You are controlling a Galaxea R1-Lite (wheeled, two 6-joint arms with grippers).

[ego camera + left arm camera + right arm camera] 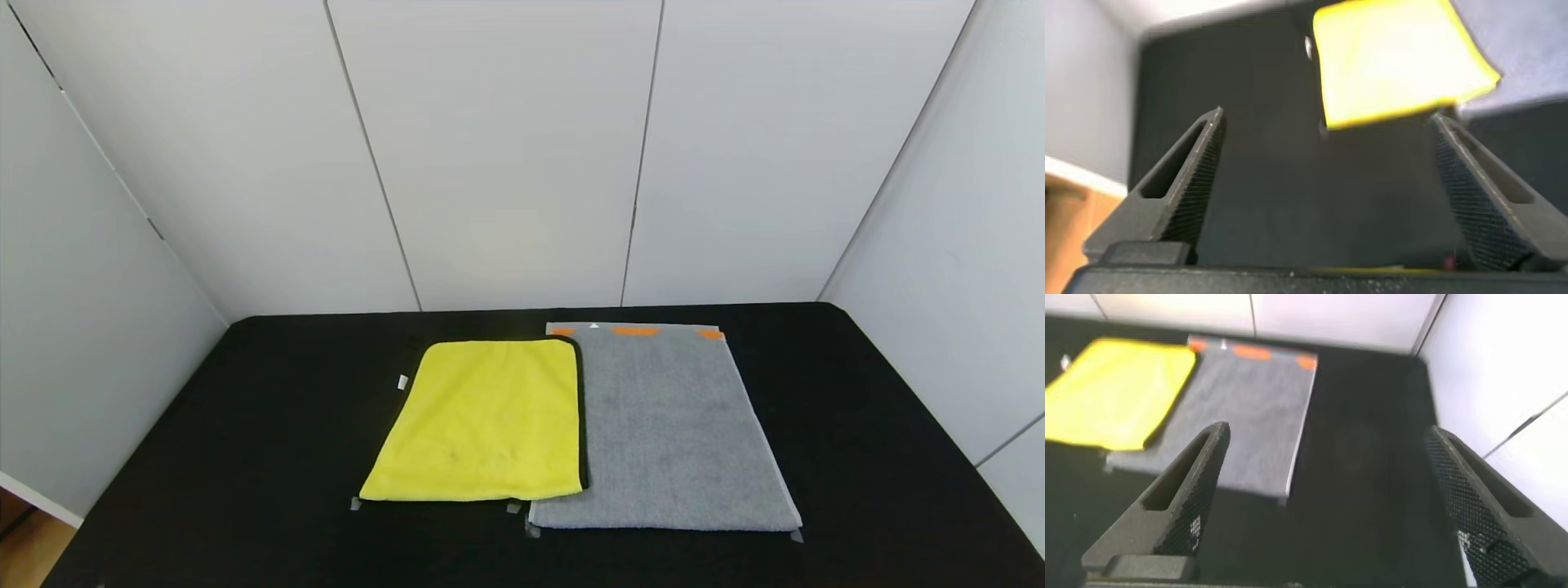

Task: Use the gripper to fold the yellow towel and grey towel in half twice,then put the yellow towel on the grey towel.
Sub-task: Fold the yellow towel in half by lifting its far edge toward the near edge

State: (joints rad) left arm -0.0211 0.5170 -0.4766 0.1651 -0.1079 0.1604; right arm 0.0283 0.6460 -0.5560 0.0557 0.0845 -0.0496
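Observation:
The yellow towel (486,420) lies flat on the black table, its right edge overlapping the grey towel (665,433), which lies flat beside it with an orange-and-white band at its far end. Neither arm shows in the head view. My left gripper (1327,122) hangs open above bare table, short of the near edge of the yellow towel (1396,57). My right gripper (1327,437) is open too, held over the table near the grey towel (1245,416), close to its near right corner; the yellow towel (1118,392) lies beyond it. Nothing is between either pair of fingers.
The black table (245,425) is walled by white panels at the back and both sides. Small tape marks (356,504) sit by the towels' near corners. A strip of wooden floor (24,547) shows past the table's left edge.

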